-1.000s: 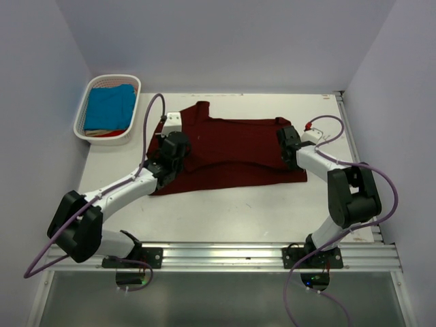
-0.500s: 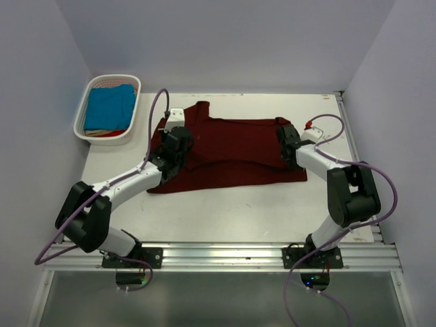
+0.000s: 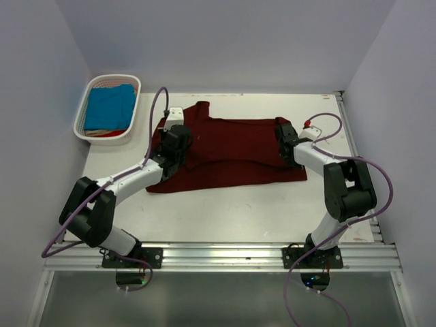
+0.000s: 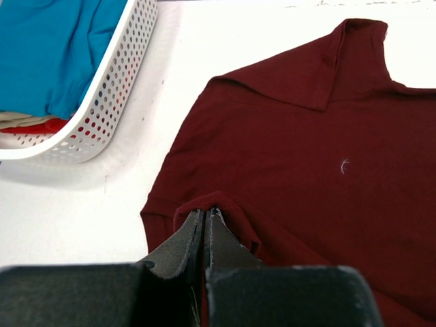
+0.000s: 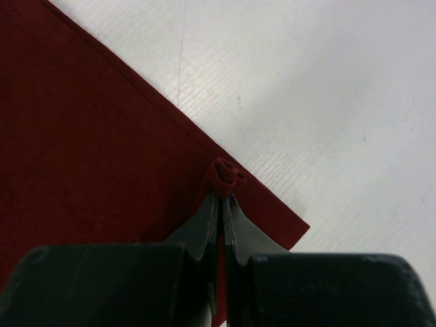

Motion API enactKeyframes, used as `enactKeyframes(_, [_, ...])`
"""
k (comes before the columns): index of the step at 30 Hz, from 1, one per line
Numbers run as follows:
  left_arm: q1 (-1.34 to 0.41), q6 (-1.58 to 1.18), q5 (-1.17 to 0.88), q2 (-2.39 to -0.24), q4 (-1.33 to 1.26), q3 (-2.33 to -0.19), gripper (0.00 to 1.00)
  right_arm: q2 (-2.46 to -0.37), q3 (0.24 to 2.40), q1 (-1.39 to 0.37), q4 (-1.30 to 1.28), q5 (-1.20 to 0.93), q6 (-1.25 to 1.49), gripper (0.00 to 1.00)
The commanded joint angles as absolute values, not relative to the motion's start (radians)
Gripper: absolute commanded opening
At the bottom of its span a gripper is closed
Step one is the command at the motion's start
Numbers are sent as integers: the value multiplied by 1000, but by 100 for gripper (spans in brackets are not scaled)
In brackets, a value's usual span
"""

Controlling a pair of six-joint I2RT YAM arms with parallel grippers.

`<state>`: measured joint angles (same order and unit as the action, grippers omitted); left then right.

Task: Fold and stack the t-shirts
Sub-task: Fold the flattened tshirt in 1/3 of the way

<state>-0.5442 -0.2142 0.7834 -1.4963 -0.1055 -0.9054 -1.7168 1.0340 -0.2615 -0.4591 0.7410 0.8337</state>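
Observation:
A dark maroon t-shirt lies spread across the table, neck toward the left. My left gripper is shut on a pinched fold of the maroon t-shirt near its left sleeve edge. My right gripper is shut on a bunched bit of the same shirt's hem near its right corner. A turquoise-blue t-shirt lies in the basket at the back left.
The white perforated basket stands at the table's back left corner, with red and cream cloth under the blue shirt. Walls close in on three sides. Bare table lies in front of the shirt.
My left gripper has carried its fold of maroon cloth away from me and slightly right, over the shirt. The right gripper has shifted a little left and back with the hem.

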Motion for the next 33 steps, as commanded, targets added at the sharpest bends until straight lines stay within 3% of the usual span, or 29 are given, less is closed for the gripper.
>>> enactKeyframes(1, [-526,-199,775,-1509,-179,-942,0,-1727,1069,-258,-465,782,870,0])
enactKeyframes(13, [-512,-201,736,-1578,-212,-965,1,-1726,1063,-256,-462,782,874,0])
enactKeyframes(14, [-509,-204,729,-1578,-216,-965,34,-1723,1063,-256,-459,784,877,6])
enactKeyframes(15, [-506,-206,726,-1577,-227,-962,54,-1723,1060,-256,-459,784,887,13])
enactKeyframes(16, [-506,-204,723,-1571,-250,-957,86,-1717,1058,-256,-460,785,893,23])
enactKeyframes(17, [-505,-209,730,-1569,-255,-957,100,-1710,1055,-256,-451,784,894,45])
enactKeyframes(19, [-505,-212,736,-1557,-259,-957,100,-1689,1037,-256,-430,773,888,64])
enactKeyframes(20, [-505,-215,742,-1546,-259,-959,100,-1678,1031,-256,-410,772,884,79])
enactKeyframes(22, [-505,-230,738,-1507,-238,-957,100,-1649,1014,-256,-387,767,870,90])
enactKeyframes(30, [-506,-360,646,-1327,-34,-910,100,-1523,963,-256,-333,747,789,96])
enactKeyframes(33, [-506,-419,588,-1276,41,-864,100,-1505,957,-256,-324,710,743,88])
